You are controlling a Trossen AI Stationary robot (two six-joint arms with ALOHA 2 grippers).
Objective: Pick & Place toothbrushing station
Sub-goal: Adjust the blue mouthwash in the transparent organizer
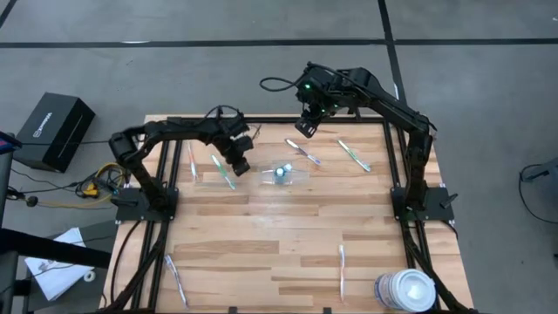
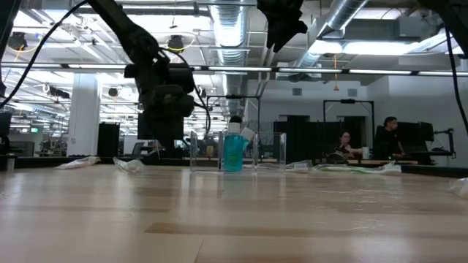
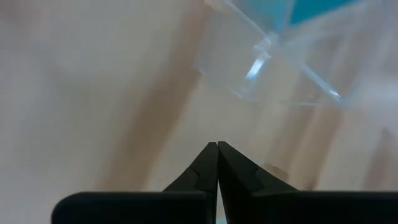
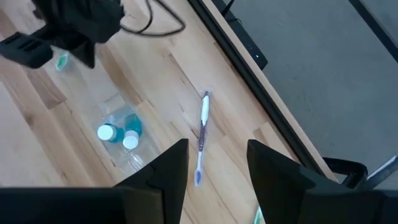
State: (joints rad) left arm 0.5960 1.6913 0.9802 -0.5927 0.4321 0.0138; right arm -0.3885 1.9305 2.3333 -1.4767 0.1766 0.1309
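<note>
A small clear plastic container (image 1: pixel 283 173) stands at the far middle of the table, holding two small bottles of blue-teal liquid upright with their white caps up. My left gripper (image 1: pixel 239 162) is shut just left of the container (image 3: pixel 280 68), low over the wood, with nothing between its fingers. My right gripper (image 4: pixel 217 163) hangs open, high above the far side (image 1: pixel 307 124), over a white and blue toothbrush (image 4: pixel 202 134) that lies flat on the table. A green toothbrush (image 1: pixel 223 173) lies flat by the left gripper.
More wrapped toothbrushes lie flat at the far right (image 1: pixel 353 155), near left (image 1: pixel 174 277) and near right (image 1: pixel 342 269). A large white round tub (image 1: pixel 405 290) stands at the near right corner. The arms' black frame rails (image 1: pixel 157 183) run along both sides of the table.
</note>
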